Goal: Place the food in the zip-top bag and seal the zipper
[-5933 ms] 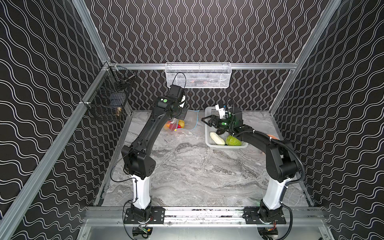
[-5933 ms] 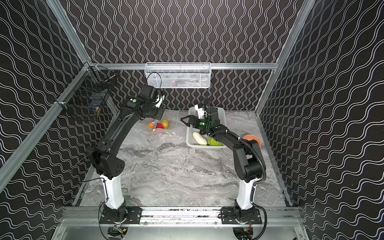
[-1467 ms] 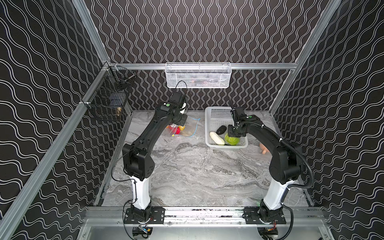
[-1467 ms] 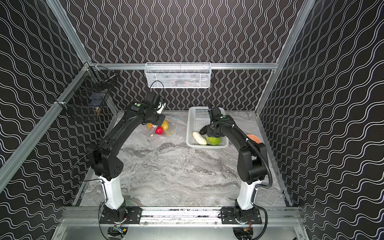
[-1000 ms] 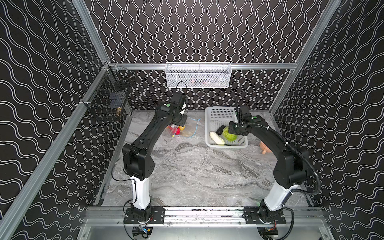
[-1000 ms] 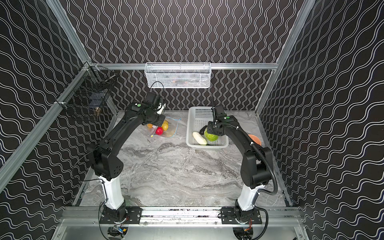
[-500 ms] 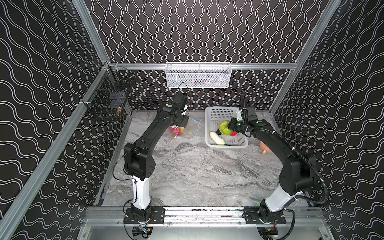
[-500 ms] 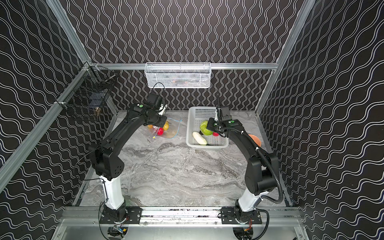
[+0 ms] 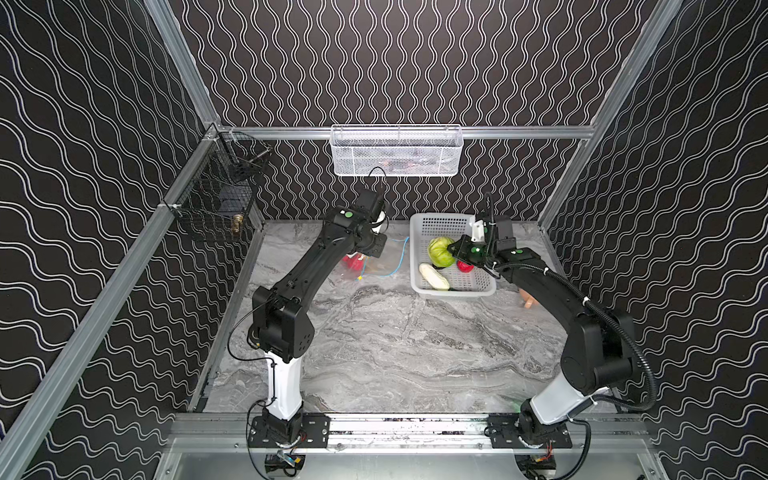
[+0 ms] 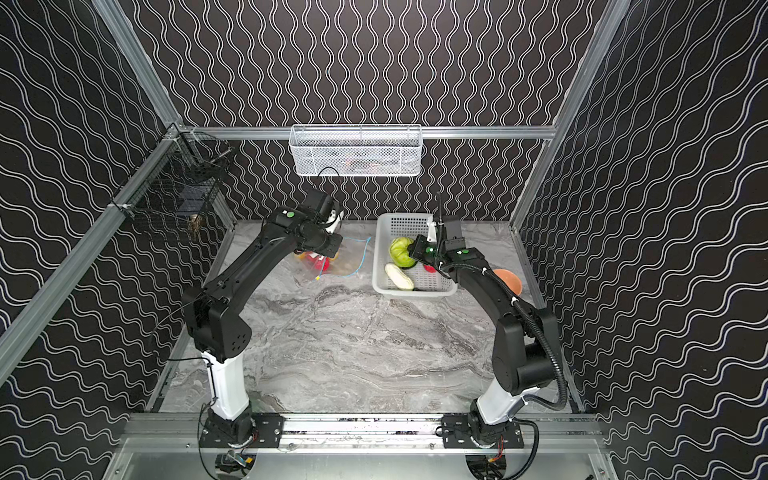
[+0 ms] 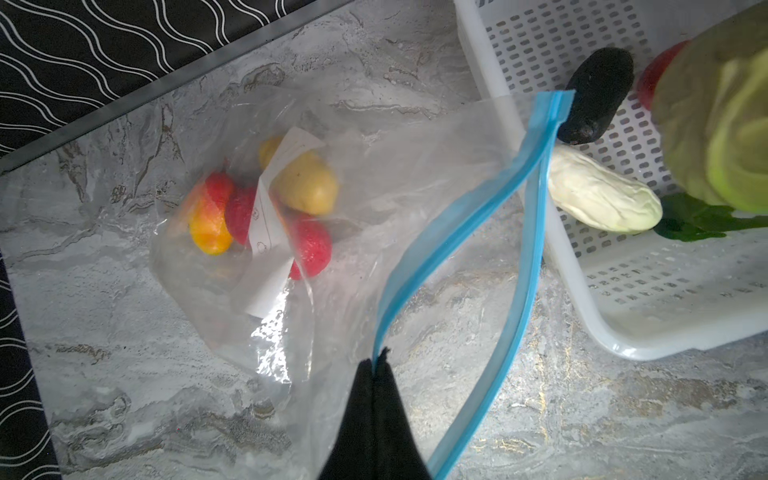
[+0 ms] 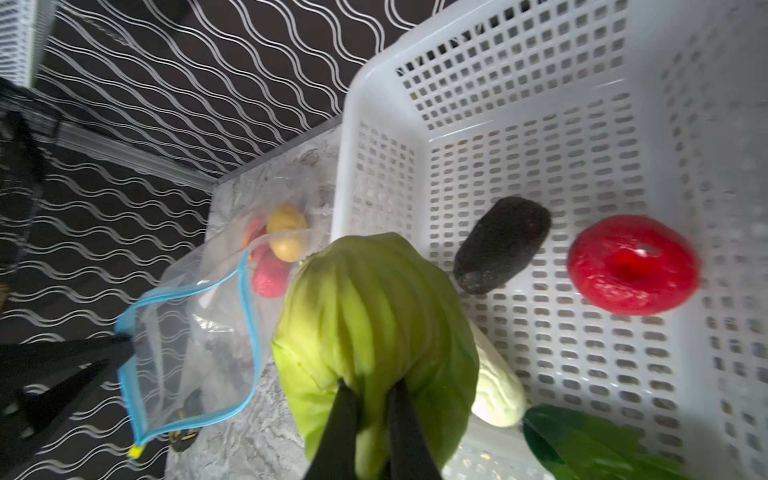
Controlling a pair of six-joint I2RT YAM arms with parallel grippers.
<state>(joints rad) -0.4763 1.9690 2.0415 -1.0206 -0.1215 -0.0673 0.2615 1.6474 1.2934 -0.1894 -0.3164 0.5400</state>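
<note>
My left gripper [image 11: 379, 353] is shut on the blue zipper [image 11: 457, 224] and holds the clear zip-top bag [image 11: 374, 187] open, as both top views show [image 9: 382, 257] [image 10: 349, 257]. Inside lie red pieces [image 11: 311, 245], a yellow potato [image 11: 307, 187] and a yellow-orange fruit [image 11: 208, 228]. The yellow slider [image 12: 134, 452] sits at the zipper's end. My right gripper [image 12: 371, 384] is shut on the green cabbage [image 12: 374, 299], held above the basket's side nearest the bag [image 9: 440, 251]. A white long vegetable [image 11: 602, 199], a dark oval [image 12: 498, 245] and a red piece [image 12: 631, 264] lie in the basket.
The white perforated basket [image 9: 453, 291] stands right of the bag and also holds a dark green leaf [image 12: 582, 440]. An orange bowl [image 10: 507, 280] sits behind my right arm. A white mesh basket [image 9: 397, 151] hangs on the back wall, a black wire cage [image 9: 216, 203] on the left rail.
My right gripper has lifted the cabbage off the basket floor and carried it up and toward the bag. The left gripper keeps its hold on the zipper edge, now lower.
</note>
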